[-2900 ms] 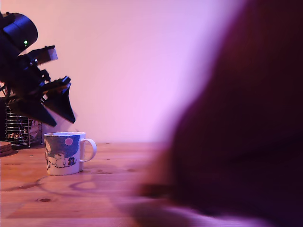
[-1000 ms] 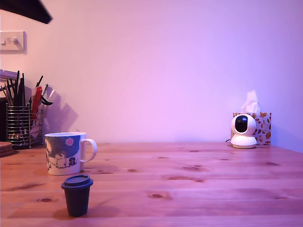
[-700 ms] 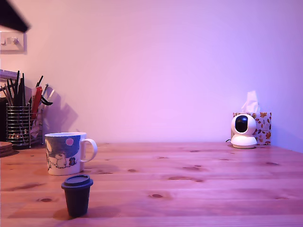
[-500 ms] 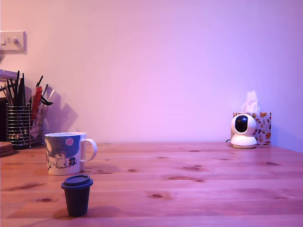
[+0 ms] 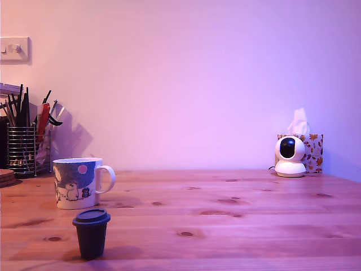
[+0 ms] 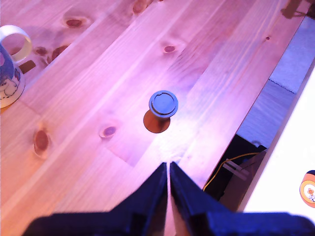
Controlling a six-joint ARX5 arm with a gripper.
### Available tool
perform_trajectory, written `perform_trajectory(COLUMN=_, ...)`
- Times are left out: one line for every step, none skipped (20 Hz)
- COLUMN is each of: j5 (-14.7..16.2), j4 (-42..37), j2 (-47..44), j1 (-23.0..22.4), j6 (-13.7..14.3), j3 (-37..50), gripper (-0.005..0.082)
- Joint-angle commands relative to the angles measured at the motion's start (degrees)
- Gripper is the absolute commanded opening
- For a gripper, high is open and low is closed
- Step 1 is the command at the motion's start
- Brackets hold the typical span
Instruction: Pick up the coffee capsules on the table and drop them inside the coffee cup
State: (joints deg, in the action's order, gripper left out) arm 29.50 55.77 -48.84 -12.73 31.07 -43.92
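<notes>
The counter (image 5: 237, 220) is knotty pine planks, its edge cut off in the exterior view. In the wrist view the cup (image 6: 9, 64) is half cropped; the exterior view shows its white ceramic body, loop handle and grey-blue cartoon band. A wire-mesh holder (image 5: 27, 149) of pens sits behind it, partly cut off. The dark tapered capsule (image 5: 91, 232) stands rim-up on the counter, in front of the cup, apart from it. The claw (image 6: 169, 172), only its dark tips showing, hangs above the counter, closed and empty.

dim pink-violet cast | sharp focus | soft shadows | mild glare
</notes>
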Motion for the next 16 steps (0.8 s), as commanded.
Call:
perform_trajectory(j5=0.02, j4=0.02, j2=0.09, j1=-0.13, j6=0.44, j3=0.46, gripper=-0.0023)
perform_trajectory(j5=0.0, j4=0.0, j2=0.09, j1=-0.13, j6=0.44, j3=0.46, gripper=-0.0021)
perform_trajectory(j5=-0.02, j4=-0.02, j2=0.02, j1=-0.15, j6=0.48, j3=0.46, gripper=-0.0007)
perform_trajectory(j5=-0.09, j4=-0.09, j2=-0.24, j1=-0.15, j6=0.66, j3=0.46, gripper=-0.0006)
perform_trajectory(j5=-0.37, j4=0.04, j2=-0.55, j1=-0.17, j6=1.75, j3=0.46, gripper=-0.0006)
perform_trajectory(j5=-0.87, j4=0.0, j2=-1.09, j1=-0.2, j6=3.1, j3=0.46, gripper=-0.0006)
perform_trajectory(j5=-1.14, j4=0.02, j2=-1.7, j1=-0.2, j6=4.76, j3=0.48, gripper=-0.0006)
perform_trajectory(j5=-1.4, j4=-0.07, j2=-2.51, j1=-0.2, j6=5.68, j3=0.55, gripper=-0.0004)
perform_trajectory(j5=-1.55, j4=-0.17, j2=-3.41, j1=-0.2, j6=7.58, j3=0.7, gripper=0.0018)
perform_trajectory(j5=-1.55, j4=-0.85, j2=-4.33, j1=-0.2, j6=8.68, j3=1.11, gripper=0.0049)
perform_trajectory(j5=-1.55, j4=-2.16, j2=-5.16, j1=-0.2, j6=8.9, j3=2.01, gripper=0.0065)
perform_trajectory(j5=-1.55, j4=-3.52, j2=-5.95, j1=-0.2, j6=9.31, j3=3.21, gripper=0.0075)
perform_trajectory(j5=-1.51, j4=-4.85, j2=-6.73, j1=-0.2, j6=9.49, j3=4.42, gripper=0.0079)
perform_trajectory(j5=-1.49, j4=-6.47, j2=-7.41, j1=-0.22, j6=9.55, j3=5.7, gripper=0.0092)
perform_trajectory(j5=-1.49, j4=-8.68, j2=-7.96, j1=-0.33, j6=9.7, j3=6.8, gripper=0.0123)
perform_trajectory(j5=-1.49, j4=-10.36, j2=-8.63, j1=-0.46, j6=9.92, j3=7.56, gripper=0.017)
